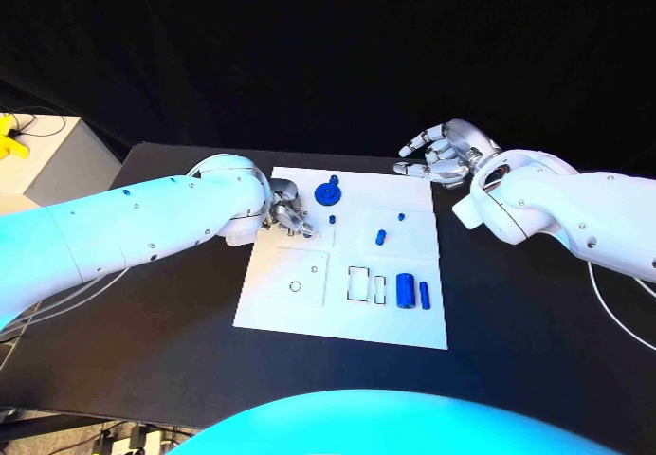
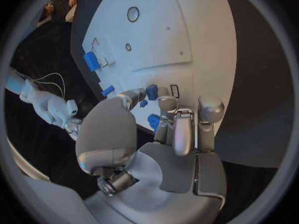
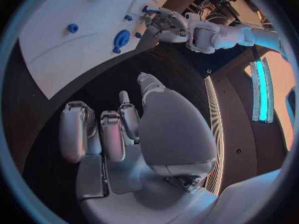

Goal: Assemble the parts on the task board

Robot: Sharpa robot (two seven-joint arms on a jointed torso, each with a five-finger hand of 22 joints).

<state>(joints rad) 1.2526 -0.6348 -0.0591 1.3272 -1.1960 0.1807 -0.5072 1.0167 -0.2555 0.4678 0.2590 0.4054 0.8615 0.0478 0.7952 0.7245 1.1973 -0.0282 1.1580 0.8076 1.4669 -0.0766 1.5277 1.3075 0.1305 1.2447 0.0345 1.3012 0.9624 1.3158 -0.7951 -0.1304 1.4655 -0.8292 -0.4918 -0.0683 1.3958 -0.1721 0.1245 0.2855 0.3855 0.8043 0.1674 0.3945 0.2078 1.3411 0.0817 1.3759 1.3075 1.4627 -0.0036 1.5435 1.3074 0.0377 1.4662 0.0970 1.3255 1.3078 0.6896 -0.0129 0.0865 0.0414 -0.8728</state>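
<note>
Task board [image 1: 281, 303], a white plate, lay in the middle of the black desk [image 1: 164, 351]. The left hand [image 1: 290, 214] was positioned over the board's left edge, fingers pointed down at the surface. In the left wrist view, its fingertips [image 2: 166, 104] were gathered close around a small blue part [image 2: 154, 121], with another small blue part [image 2: 151, 91] just beyond them; whether the hand actually gripped a part could not be determined. The right hand [image 1: 445, 152] hovered above the desk off the board's far right corner, fingers curled loosely and apart, holding nothing.

Outward from the left hand, a round blue part with a stem [image 1: 328, 192] stood near the board's far edge, just beside the fingers. A small blue peg [image 1: 381, 237] lay near the board's centre. A thick blue cylinder [image 1: 405, 290] and a thin blue bar [image 1: 426, 295] lay side by side toward the near right, beside two outlined rectangular recesses [image 1: 358, 284].
</note>
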